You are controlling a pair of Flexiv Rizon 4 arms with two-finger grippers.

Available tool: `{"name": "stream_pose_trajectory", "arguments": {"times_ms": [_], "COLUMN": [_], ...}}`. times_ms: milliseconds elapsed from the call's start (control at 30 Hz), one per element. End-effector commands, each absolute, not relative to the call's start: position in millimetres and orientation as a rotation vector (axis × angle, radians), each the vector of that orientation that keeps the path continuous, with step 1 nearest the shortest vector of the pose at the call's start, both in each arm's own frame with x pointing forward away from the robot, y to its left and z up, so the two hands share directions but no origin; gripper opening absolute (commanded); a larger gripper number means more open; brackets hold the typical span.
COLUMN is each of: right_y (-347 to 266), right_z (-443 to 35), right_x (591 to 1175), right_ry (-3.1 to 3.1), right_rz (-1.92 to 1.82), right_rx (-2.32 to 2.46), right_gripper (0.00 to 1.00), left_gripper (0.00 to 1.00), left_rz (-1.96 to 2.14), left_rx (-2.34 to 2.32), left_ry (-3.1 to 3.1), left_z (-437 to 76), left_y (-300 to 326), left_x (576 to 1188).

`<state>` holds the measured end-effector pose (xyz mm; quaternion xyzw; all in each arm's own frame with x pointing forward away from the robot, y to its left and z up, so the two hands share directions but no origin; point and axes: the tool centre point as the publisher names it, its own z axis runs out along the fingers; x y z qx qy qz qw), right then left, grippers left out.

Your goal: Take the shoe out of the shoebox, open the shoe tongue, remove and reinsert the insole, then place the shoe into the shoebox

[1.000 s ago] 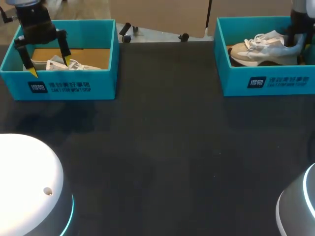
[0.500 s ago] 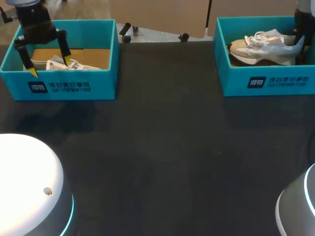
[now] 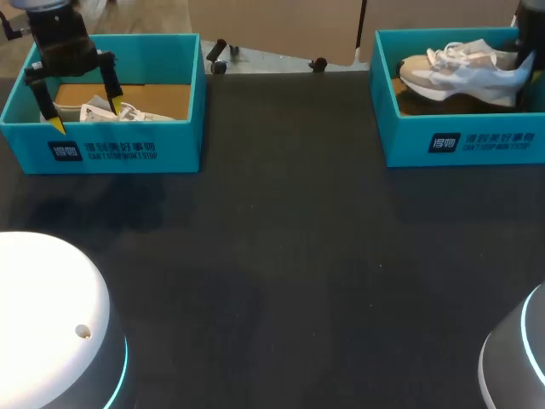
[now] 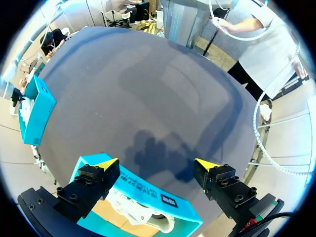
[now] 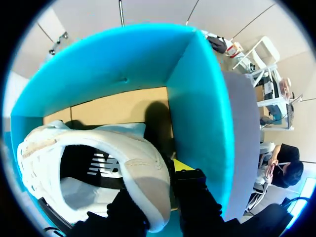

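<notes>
Dark table (image 3: 281,256) carries two teal boxes. I have my right gripper (image 5: 160,182) clamped on the heel of the shoe (image 3: 460,72), one finger inside the collar and one outside. It hangs tilted in the right box (image 3: 460,143). My left gripper (image 3: 83,117) hangs spread wide over the left box (image 3: 128,152), where a second shoe (image 3: 119,112) lies.

Mostly hidden behind the wall of the left turquoise cardboard shoebox (image 3: 102,152): white laced shoe (image 3: 119,111). Cut by the head view's edge: right gripper (image 3: 523,64), one yellow tip behind the heel of the beige-and-white sneaker (image 3: 460,72).
</notes>
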<state>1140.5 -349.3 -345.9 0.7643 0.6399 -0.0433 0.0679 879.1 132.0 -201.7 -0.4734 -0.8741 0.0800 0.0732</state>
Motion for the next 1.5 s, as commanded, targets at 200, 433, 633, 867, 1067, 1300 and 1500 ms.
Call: {"name": "stream_pose_trajectory", "arguments": {"times_ms": [200,433,633,867,1067,1300,1500], "right_y": [-336,-328,-321,-307,-295,-275,-260], "right_z": [-298,-258,-226,-197,-175,-150,-138], "right_x": [1108,1108,1107,1104,1100,1090,1074], "right_ry": [1.902,1.928,1.958,1.974,1.972,1.98,1.99], "right_rz": [-0.073,0.014,0.006,0.014,0.025,0.037,0.005], "right_rx": [2.222,2.198,2.152,2.128,2.106,2.076,2.057], "right_gripper": [0.0,0.0,0.0,0.0,0.0,0.0,0.0], "left_gripper": [1.0,1.0,1.0,1.0,1.0,1.0,1.0], "left_rz": [0.239,0.239,0.239,0.239,0.239,0.239,0.239], "left_rx": [-1.423,-1.423,-1.423,-1.423,-1.423,-1.423,-1.423], "left_ry": [-2.626,-2.626,-2.626,-2.626,-2.626,-2.626,-2.626], "left_z": [-202,-202,-202,-202,-202,-202,-202], "left_y": [132,132,132,132,132,132,132], "left_x": [879,879,879,879,879,879,879]}}
